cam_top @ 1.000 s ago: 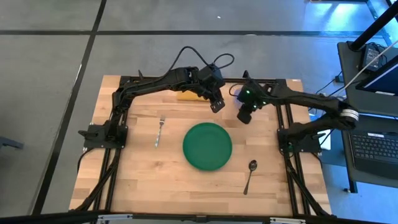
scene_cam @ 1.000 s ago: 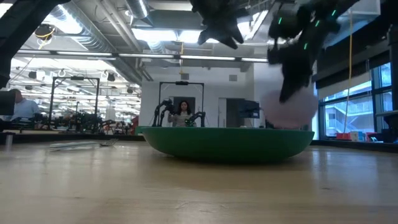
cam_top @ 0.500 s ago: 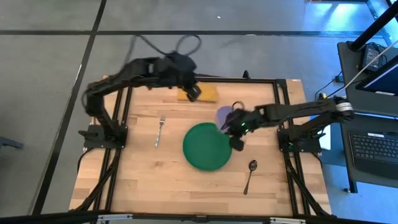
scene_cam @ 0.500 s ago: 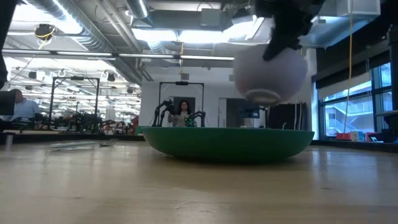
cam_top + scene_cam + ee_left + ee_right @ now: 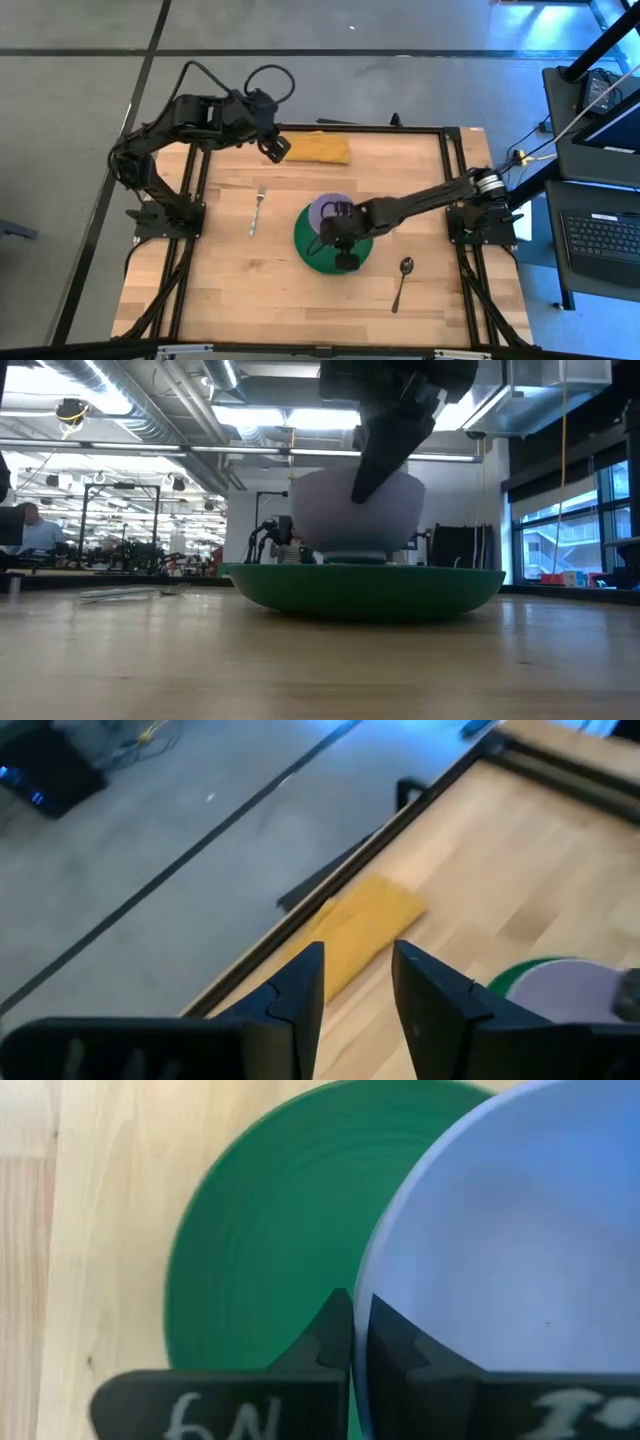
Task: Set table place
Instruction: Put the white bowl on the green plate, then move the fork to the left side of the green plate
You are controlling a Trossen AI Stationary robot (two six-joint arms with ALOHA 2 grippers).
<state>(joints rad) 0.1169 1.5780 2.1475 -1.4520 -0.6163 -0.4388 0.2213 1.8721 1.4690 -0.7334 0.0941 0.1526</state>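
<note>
The right arm reached low across the table point(image 5: 230, 300) from its right edge, its gripper point(image 5: 358, 1342) pinched on the rim of the bowl point(image 5: 331, 212), one finger inside and one outside. The bowl, pale lilac, smooth and round, was held upright just above the plate point(image 5: 318, 256). In the low view its foot seemed almost to touch the plate point(image 5: 368, 588). The plate was flat, round, matte green with faint concentric rings.

The left arm was folded back over the far edge, its gripper point(image 5: 274, 148) hovering beside the yellow cloth point(image 5: 318, 148), fingers parted on nothing.

A thin metal fork point(image 5: 257, 211) lay left of the plate; a dark-bowled spoon point(image 5: 402, 281) lay to its right, both on light butcher-block wood.
</note>
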